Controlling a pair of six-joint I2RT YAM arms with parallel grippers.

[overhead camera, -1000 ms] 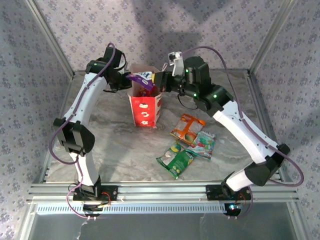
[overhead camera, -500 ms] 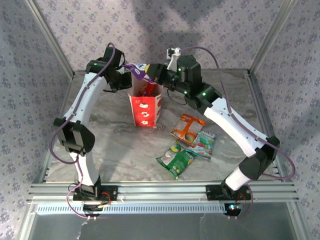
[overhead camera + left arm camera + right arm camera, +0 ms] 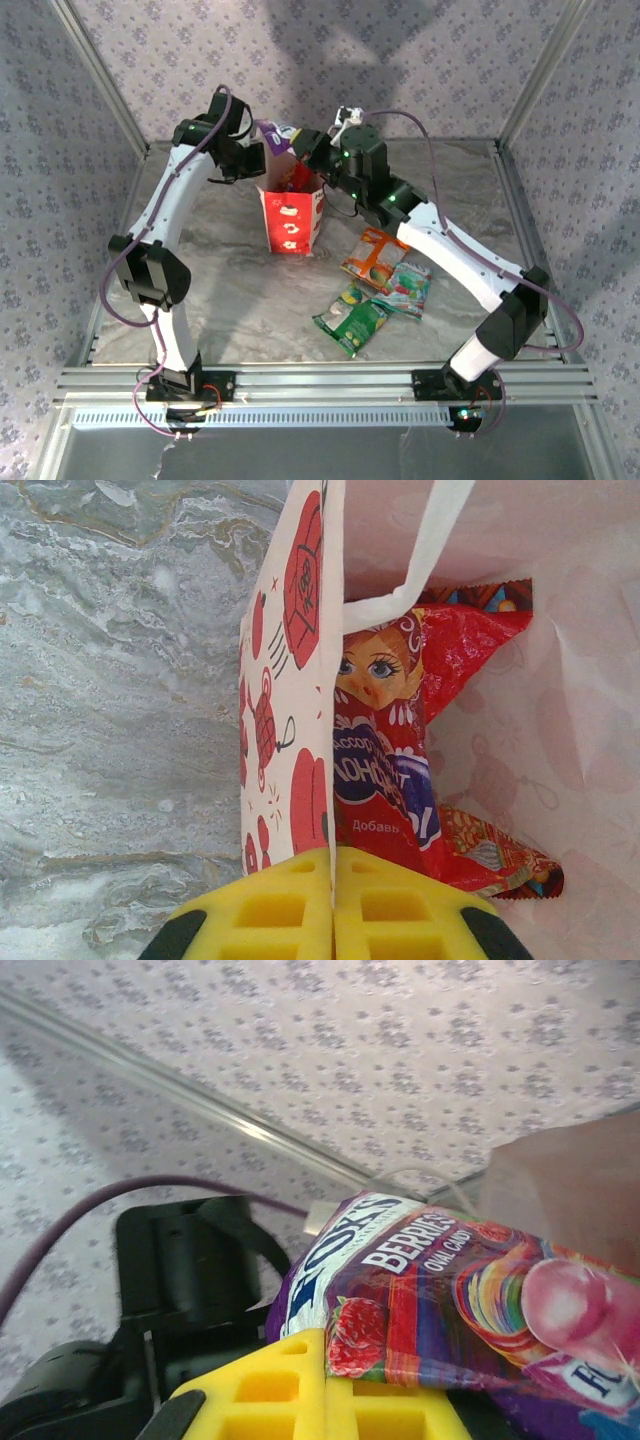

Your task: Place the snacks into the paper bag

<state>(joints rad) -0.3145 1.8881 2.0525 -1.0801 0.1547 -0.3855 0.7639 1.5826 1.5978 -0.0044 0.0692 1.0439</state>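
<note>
The red-and-white paper bag [image 3: 291, 215] stands upright at the back of the table. My left gripper [image 3: 333, 905] is shut on the paper bag's side wall [image 3: 290, 680], holding its mouth apart. Inside lies the larger red packet [image 3: 400, 760]. My right gripper [image 3: 325, 1400] is shut on the purple FOX'S packet [image 3: 450, 1300], which hangs over the bag's mouth as the purple packet [image 3: 277, 140] in the top view. The orange packet [image 3: 375, 257], teal packet [image 3: 408, 287] and green packet [image 3: 352, 320] lie on the table right of the bag.
The marble table [image 3: 230, 300] is fenced by an aluminium frame [image 3: 330, 380] and patterned walls. The left arm [image 3: 160, 230] stands left of the bag, the right arm [image 3: 460, 260] arches over the loose packets.
My right gripper has carried the purple packet back to the rear of the bag's mouth, tilting it more upright. The left gripper and the bag have stayed put.
</note>
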